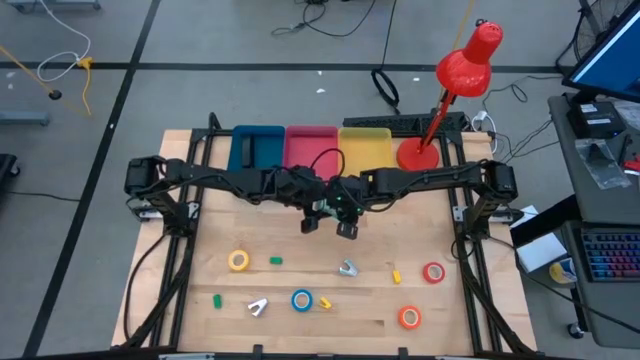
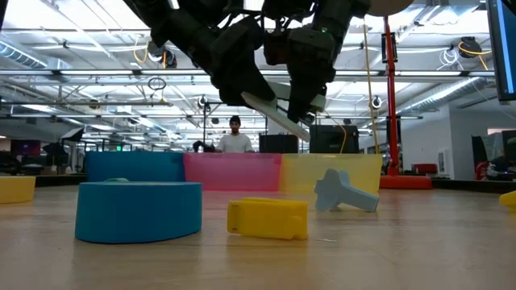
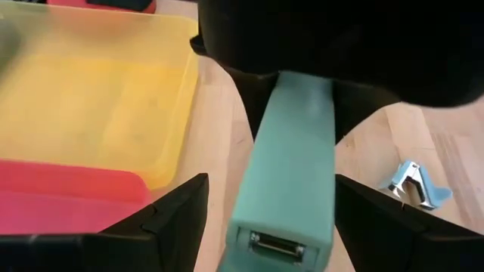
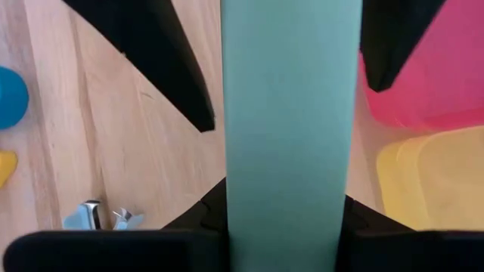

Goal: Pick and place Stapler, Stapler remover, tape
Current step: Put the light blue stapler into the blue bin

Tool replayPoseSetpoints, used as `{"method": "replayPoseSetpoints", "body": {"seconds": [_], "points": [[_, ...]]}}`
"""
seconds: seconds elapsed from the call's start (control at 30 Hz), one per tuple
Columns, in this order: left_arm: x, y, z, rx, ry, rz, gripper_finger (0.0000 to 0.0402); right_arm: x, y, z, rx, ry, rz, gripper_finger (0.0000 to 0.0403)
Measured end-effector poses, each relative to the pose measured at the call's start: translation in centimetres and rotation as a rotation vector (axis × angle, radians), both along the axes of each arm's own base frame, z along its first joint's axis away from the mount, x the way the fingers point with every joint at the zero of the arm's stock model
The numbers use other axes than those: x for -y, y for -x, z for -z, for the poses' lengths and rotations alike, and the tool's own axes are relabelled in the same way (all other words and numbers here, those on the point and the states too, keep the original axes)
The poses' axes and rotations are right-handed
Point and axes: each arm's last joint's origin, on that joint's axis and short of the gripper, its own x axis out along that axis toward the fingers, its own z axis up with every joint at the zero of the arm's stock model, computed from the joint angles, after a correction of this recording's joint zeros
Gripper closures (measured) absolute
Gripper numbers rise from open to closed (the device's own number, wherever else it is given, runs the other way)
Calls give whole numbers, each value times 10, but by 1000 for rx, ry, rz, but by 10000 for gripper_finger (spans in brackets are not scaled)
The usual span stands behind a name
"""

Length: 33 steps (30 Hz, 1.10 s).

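A: What is the left gripper (image 1: 311, 222) doing?
B: Hovering mid-tabletop (image 1: 200, 290), fingers spread on either side of the green stapler (image 3: 291, 177), not pinching it.
A: And the right gripper (image 1: 347, 226)?
B: It is clamping that stapler, holding it above the tabletop, just nearer than the pink bin (image 1: 312, 147) and yellow bin (image 1: 364, 146).

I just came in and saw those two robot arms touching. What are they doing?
The two arms meet in the air over the middle of the table. The right gripper holds a pale green stapler by one end, and the left gripper has its fingers spread on either side of the other end, not squeezing it. Near them sit the blue, pink and yellow bins. Tape rolls and staple removers lie on the table.
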Motion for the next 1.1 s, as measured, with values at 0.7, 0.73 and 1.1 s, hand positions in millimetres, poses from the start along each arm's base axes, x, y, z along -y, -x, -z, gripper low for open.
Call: {"method": "replayPoseSetpoints", "body": {"seconds": [0.7,0.73,1.1], "points": [[-2,4,1,-31,111,90,268,-3,-1,1,4,-20,-14,280],[-2,5,1,-41,107,80,268,-2,-1,1,2,-17,-10,273],[-4,14,12,-193,35,-12,269,1,1,2,-13,-10,-12,203]]}}
